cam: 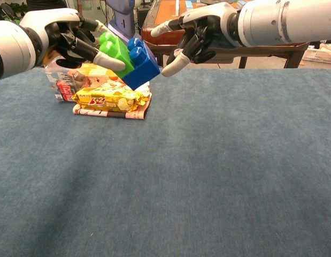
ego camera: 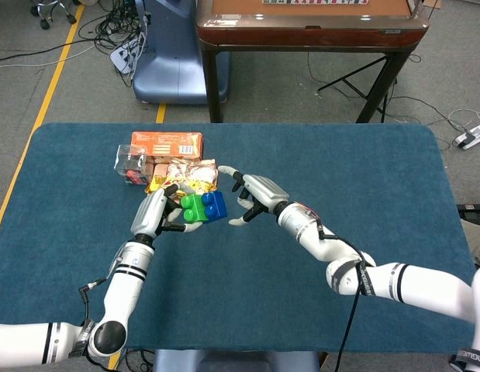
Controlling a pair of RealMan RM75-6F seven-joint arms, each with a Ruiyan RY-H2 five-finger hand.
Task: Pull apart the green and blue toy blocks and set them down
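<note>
**Joined blocks held in the air by the left hand, right hand just beside them**

The left hand (cam: 69,38) grips the green plastic toy block (cam: 116,51), its fingers wrapped over the block's side. The blue plastic toy block (cam: 141,65) is joined to the green one, and the pair hangs tilted above the table, clear of its blue cloth-covered top (ego camera: 364,194). In the head view the pair sits a little left of the table's middle, over its far half.

The right hand (cam: 200,35) is just to the right of the blue block with its fingers spread and curved; one pale fingertip (cam: 171,67) reaches close to the blue block's upper edge. Whether it touches cannot be told, and the hand holds nothing.

Behind and below the blocks lies a cluster of packages: a yellow crinkled snack packet (cam: 109,97) on top of a flat wrapped pack, a clear plastic box (ego camera: 131,164) to its left, and an orange cardboard box (ego camera: 167,142) toward the far edge.

The near half of the table and all of its right side are bare cloth. Beyond the far edge stands a dark wooden table (ego camera: 309,31) on the grey floor.
</note>
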